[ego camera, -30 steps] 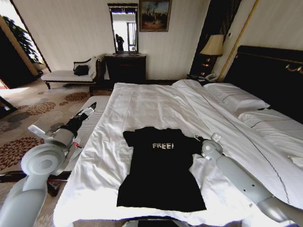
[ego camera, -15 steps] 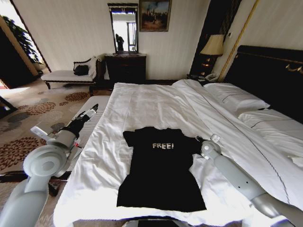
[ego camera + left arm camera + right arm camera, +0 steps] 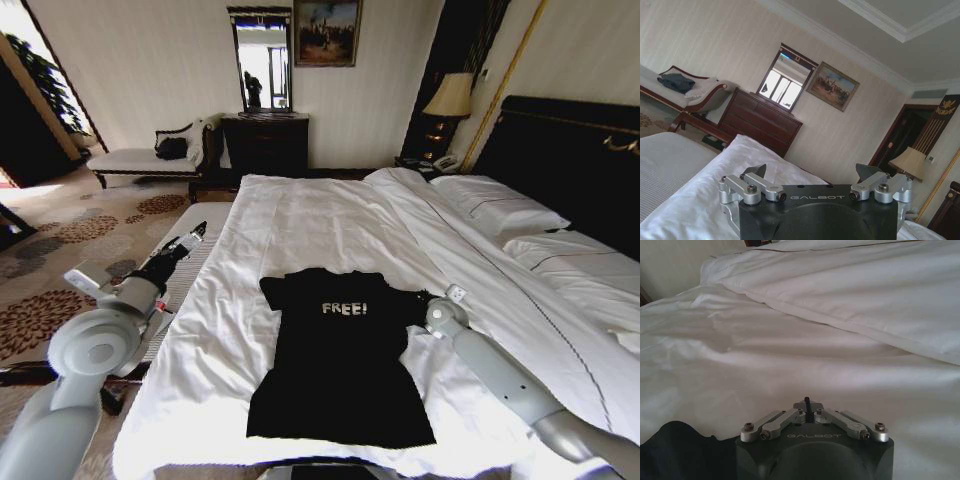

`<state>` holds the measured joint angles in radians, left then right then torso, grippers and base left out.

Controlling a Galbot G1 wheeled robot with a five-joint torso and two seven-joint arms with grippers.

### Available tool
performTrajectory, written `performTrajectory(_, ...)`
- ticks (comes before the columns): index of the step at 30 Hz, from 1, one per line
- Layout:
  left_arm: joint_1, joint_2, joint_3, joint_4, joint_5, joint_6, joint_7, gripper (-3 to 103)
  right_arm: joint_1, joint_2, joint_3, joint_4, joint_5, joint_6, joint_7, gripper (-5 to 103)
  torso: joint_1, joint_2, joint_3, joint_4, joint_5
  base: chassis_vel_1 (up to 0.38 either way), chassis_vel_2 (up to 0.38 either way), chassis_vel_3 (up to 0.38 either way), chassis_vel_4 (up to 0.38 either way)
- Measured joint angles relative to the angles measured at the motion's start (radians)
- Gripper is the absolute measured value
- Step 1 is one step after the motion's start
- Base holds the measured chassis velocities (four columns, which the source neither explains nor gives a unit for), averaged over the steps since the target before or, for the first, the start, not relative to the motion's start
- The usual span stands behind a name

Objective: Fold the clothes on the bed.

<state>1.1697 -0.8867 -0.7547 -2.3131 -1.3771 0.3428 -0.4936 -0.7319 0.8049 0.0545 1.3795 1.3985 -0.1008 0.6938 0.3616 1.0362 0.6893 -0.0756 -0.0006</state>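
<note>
Head view | right pincer point(image 3: 428, 297) (closed) touching T-shirt point(image 3: 340, 355) sleeve edge

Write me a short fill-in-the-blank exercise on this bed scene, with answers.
1. The T-shirt lies flat on the ____.
2. Its white lettering reads ____.
3. The right gripper, fingers together, sits at the shirt's ____ sleeve.
4. The left gripper, fingers apart, is raised beside the bed, holding ____.

Missing words: bed; FREE!; right; nothing

Left gripper point(image 3: 812, 175) spread (right gripper point(image 3: 807, 404) closed)
</note>
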Motion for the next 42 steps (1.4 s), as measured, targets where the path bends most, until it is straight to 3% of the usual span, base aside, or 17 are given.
performTrajectory(2,0.002,0.001,-0.002,-0.001,0.0,0.0,0.0,100,-0.003,-0.001,0.0,0.002,-0.004,0.006,-0.006,1,0.0,0.0,0.0,-0.0001,0.0,0.0,0.0,0.0,0.0)
performTrajectory(10,0.009,0.003,-0.012,-0.002,0.0,-0.001,0.0,100,-0.015,-0.03,0.021,0.068,-0.04,0.087,-0.06,0,0.0,0.0,0.0,-0.0001,0.0,0.0,0.0,0.0,0.0)
performTrajectory(17,0.015,0.003,-0.021,-0.004,0.0,-0.002,0.001,100,-0.022,-0.039,0.039,0.129,-0.092,0.131,-0.062,0,0.0,0.0,0.0,0.0,-0.0002,0.0,0.0,0.0,0.0)
performTrajectory(22,0.027,0.006,-0.032,-0.009,-0.002,-0.002,0.001,100,-0.037,-0.014,0.033,0.147,-0.131,0.164,-0.078,0,0.0,0.0,0.0,-0.0001,-0.0002,0.0,0.0,0.0,0.0)
performTrajectory(32,0.063,0.011,-0.058,-0.027,-0.004,-0.002,0.001,100,-0.03,0.081,-0.079,0.119,-0.25,0.214,-0.151,0,0.0,0.0,0.0,0.0002,-0.0001,0.0,0.0,0.0,0.0)
performTrajectory(42,0.073,0.011,-0.066,-0.032,-0.004,-0.002,0.001,100,0.006,0.134,-0.168,0.091,-0.318,0.255,-0.201,0,0.0,0.0,0.0,-0.0001,-0.0002,0.0,0.0,0.0,0.0)
